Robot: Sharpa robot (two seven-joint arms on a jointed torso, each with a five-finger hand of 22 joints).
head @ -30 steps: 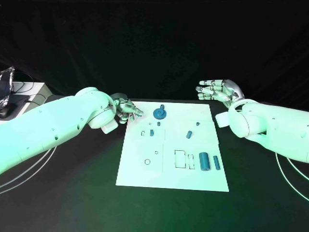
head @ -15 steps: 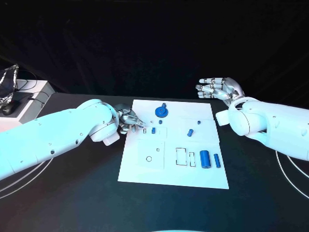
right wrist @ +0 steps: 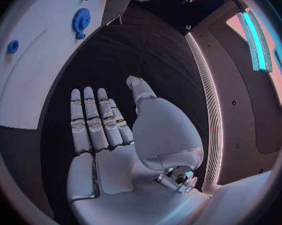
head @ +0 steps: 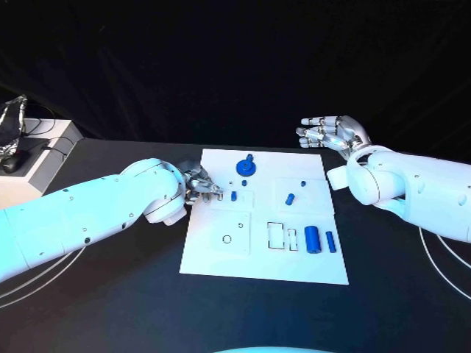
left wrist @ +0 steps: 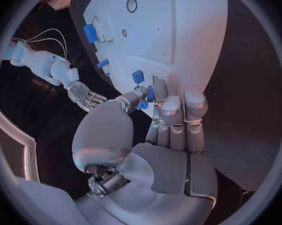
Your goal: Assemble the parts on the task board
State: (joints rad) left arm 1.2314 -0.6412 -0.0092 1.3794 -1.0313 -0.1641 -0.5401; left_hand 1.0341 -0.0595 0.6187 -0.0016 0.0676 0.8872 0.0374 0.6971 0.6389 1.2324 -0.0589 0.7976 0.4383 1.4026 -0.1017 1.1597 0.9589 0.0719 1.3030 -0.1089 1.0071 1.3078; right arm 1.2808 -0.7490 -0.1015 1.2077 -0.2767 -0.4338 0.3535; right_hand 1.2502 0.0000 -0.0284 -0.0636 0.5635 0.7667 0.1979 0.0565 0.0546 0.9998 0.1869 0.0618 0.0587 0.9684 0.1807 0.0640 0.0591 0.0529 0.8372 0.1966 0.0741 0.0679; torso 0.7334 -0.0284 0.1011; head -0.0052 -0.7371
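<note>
— Black cloth is hanging behind the black table (head: 108, 294), and we are seeing the white task board (head: 259, 254) lying in the middle of it, lengthwise away from us. What are you making out on it?

— We are counting several blue parts. A blue gear (head: 246, 170) is sitting near the far edge of the board. Closer in, a small blue peg (head: 290, 198) is lying near the middle, and 2 blue cylinders are lying side by side toward the near right: a thicker cylinder (head: 312, 239) and a thinner rod (head: 331, 241) just beside it.

— And the left hand (head: 202, 185)?

— We are seeing it at the board's left edge, fingers curled together. In the left wrist view its fingertips (left wrist: 155, 97) are pinching a small blue piece (left wrist: 150, 93), with another small blue block (left wrist: 138, 77) lying on the board just beyond them.

— The right hand (head: 333, 135)?

— It is hovering off the board's far right corner, well apart from the parts, fingers spread and holding nothing; the right wrist view is showing its palm (right wrist: 115, 155) bare above the dark table.
</note>
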